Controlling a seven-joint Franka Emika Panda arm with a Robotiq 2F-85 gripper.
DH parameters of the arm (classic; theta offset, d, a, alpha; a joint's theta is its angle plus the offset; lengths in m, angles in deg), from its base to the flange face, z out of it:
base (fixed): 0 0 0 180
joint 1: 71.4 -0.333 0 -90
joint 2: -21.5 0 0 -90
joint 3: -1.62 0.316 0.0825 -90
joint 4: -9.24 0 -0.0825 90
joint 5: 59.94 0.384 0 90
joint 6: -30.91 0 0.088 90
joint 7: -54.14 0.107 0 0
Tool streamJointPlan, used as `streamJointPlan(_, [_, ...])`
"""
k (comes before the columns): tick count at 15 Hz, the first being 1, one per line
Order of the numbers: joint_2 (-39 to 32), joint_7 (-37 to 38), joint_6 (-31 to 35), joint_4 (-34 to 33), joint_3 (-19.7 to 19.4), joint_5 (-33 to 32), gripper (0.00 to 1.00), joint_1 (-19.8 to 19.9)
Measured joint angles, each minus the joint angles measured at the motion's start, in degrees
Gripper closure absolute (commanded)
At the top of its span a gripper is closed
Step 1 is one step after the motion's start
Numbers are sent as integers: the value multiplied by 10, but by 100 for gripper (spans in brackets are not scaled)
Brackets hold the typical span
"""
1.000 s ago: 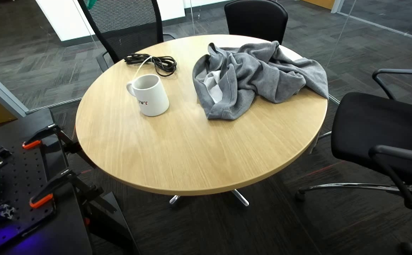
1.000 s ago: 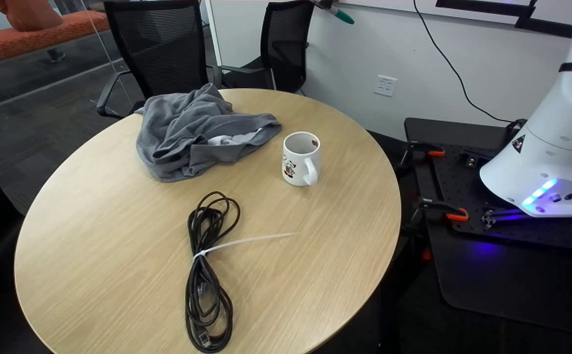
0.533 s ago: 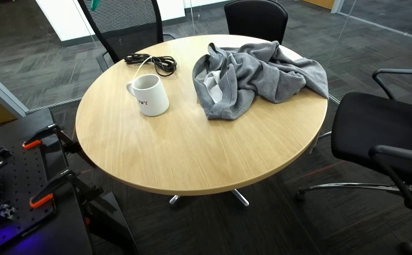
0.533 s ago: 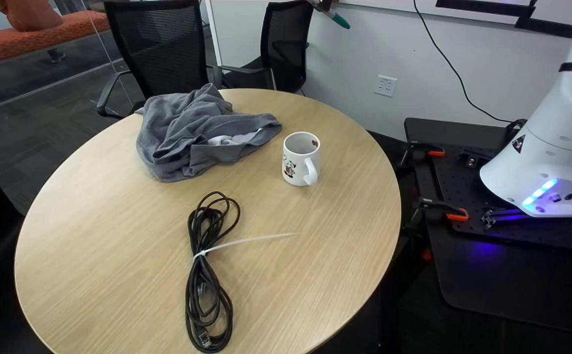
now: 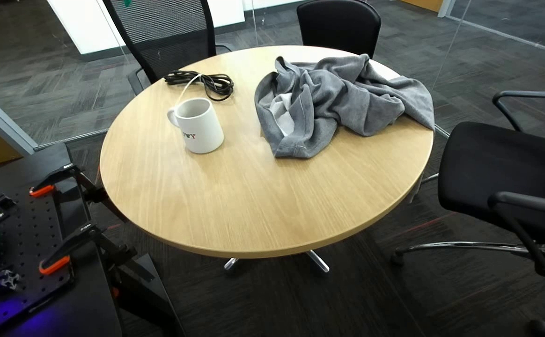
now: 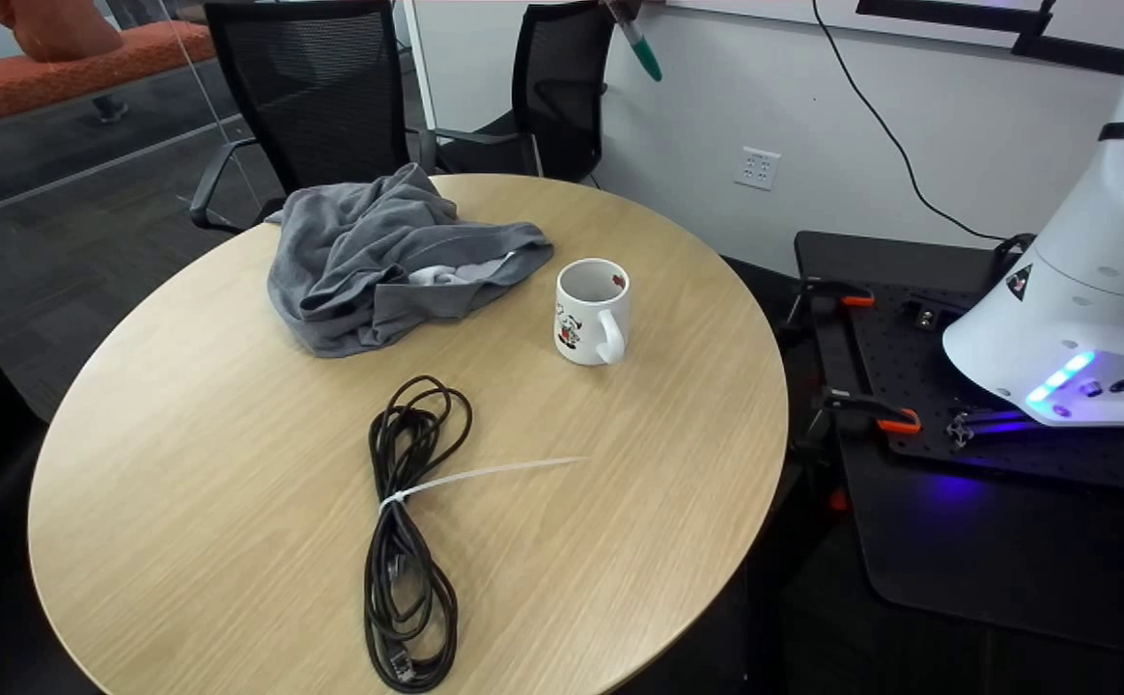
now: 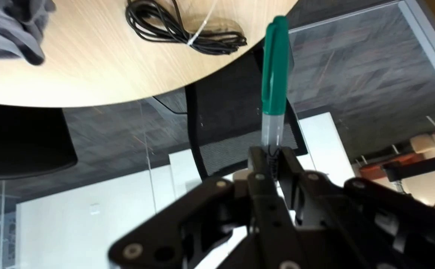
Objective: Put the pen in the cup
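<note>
The pen is a marker with a green cap [image 7: 275,67] and a clear grey body. My gripper [image 7: 272,158] is shut on its body, with the cap pointing away from the fingers. The pen also shows at the top edge in both exterior views [image 6: 647,60] [image 5: 127,2], tilted cap-down and above table height. The gripper is mostly cut off there. The cup is a white mug [image 6: 576,323] with a printed picture and a handle. It stands upright on the round table [image 6: 234,463], apart from the pen, and also shows in an exterior view [image 5: 202,133]. It is out of the wrist view.
A bundled black cable [image 6: 407,541] with a pale zip tie [image 6: 494,470] lies on the table near the mug. A crumpled grey cloth [image 5: 328,98] lies on it too. Chairs [image 5: 511,173] stand around. The robot base [image 6: 1074,328] sits on a black bench with clamps.
The pen, held in the gripper, has swung to a steeper, more downward tilt. Its cap has moved left and down in an exterior view. The mug, cable and cloth have not moved.
</note>
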Motion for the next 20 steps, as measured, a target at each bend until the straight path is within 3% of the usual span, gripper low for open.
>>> streamJointPlan(3, [-23,-94,-81,-3,0,41,97,18])
streamJointPlan(4, [-31,-121,-115,-6,0,42,86,27])
streamJointPlan(7, [-49,-158,-181,-18,0,35,86,47])
streamJointPlan(9, [-52,-159,-183,-20,0,35,86,48])
streamJointPlan(10, [-52,-159,-183,-21,1,35,97,48])
streamJointPlan(15, [-56,-171,-169,-2,32,61,97,56])
streamJointPlan(20, [-77,-280,-125,57,61,154,97,56])
